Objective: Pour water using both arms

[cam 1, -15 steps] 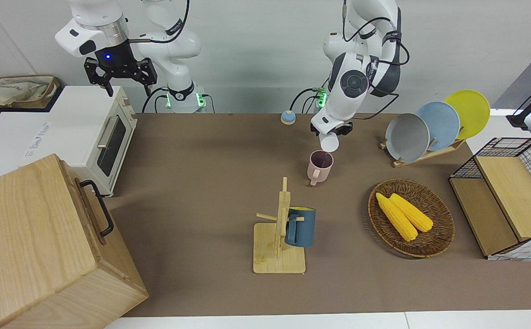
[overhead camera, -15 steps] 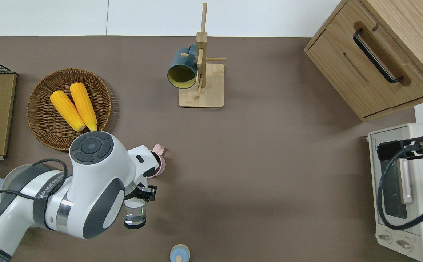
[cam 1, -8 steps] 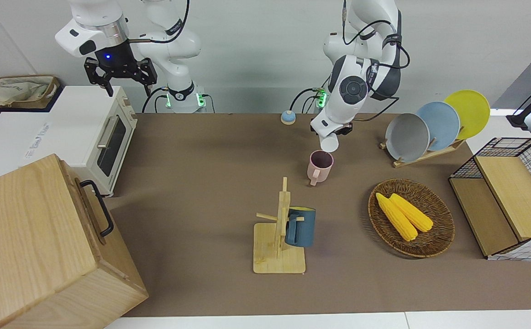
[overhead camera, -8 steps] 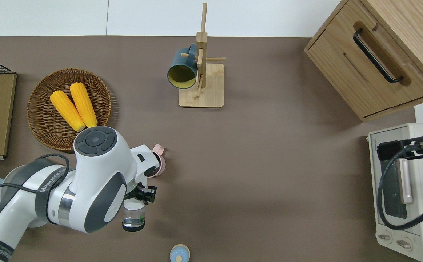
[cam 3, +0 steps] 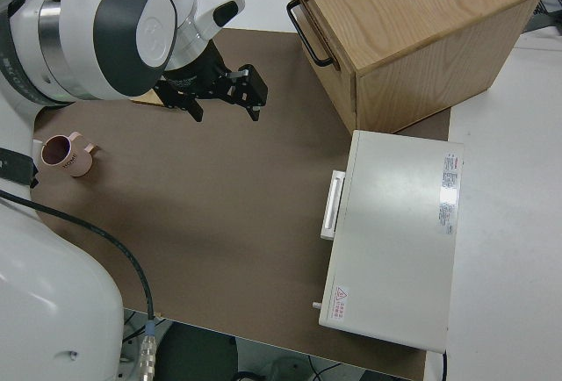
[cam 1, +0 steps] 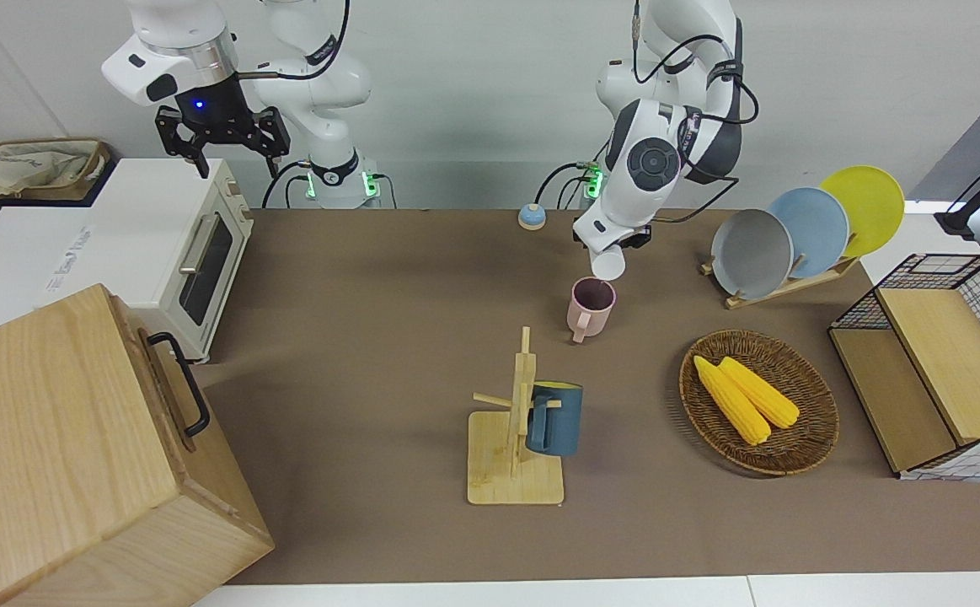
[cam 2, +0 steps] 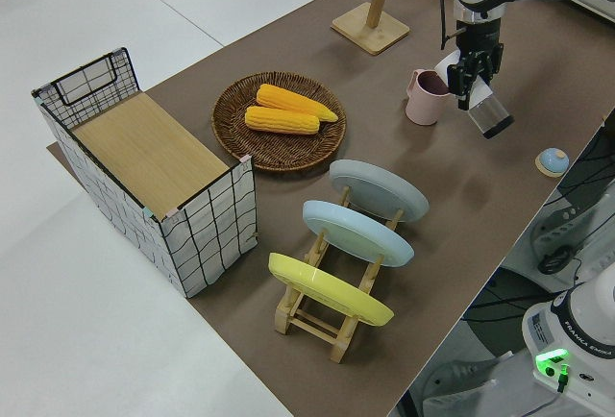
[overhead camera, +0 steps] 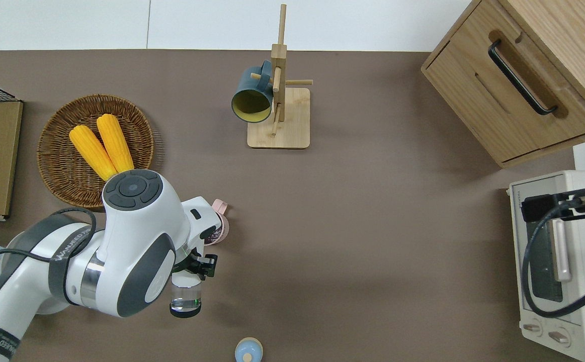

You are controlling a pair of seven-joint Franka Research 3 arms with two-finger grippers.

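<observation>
A pink mug [cam 1: 591, 305] [overhead camera: 221, 229] [cam 2: 424, 98] stands on the brown table, its inside dark. My left gripper [cam 1: 618, 241] [overhead camera: 192, 268] [cam 2: 472, 77] is shut on a clear bottle [cam 1: 607, 263] [overhead camera: 185, 299] [cam 2: 489, 115]. The bottle is tilted, with its mouth toward the mug and its base toward the robots. It hangs just above the table beside the mug's rim, on the side nearer to the robots. The left wrist hides part of the mug in the overhead view. My right gripper [cam 1: 222, 139] [cam 3: 224, 93] is parked and open.
A wooden mug stand [cam 1: 513, 455] with a dark blue mug [cam 1: 554, 419] stands farther from the robots. A wicker basket [cam 1: 810, 438] holds two corn cobs. A plate rack [cam 1: 793, 282], a wire crate [cam 1: 953, 371], a toaster oven [cam 1: 171, 253], a wooden cabinet [cam 1: 68, 455] and a small blue knob [cam 1: 531, 217] are around the table.
The left arm's elbow has shifted a little while the bottle stays tilted by the mug. A thin line in the mug a second ago is gone. The right arm has not moved.
</observation>
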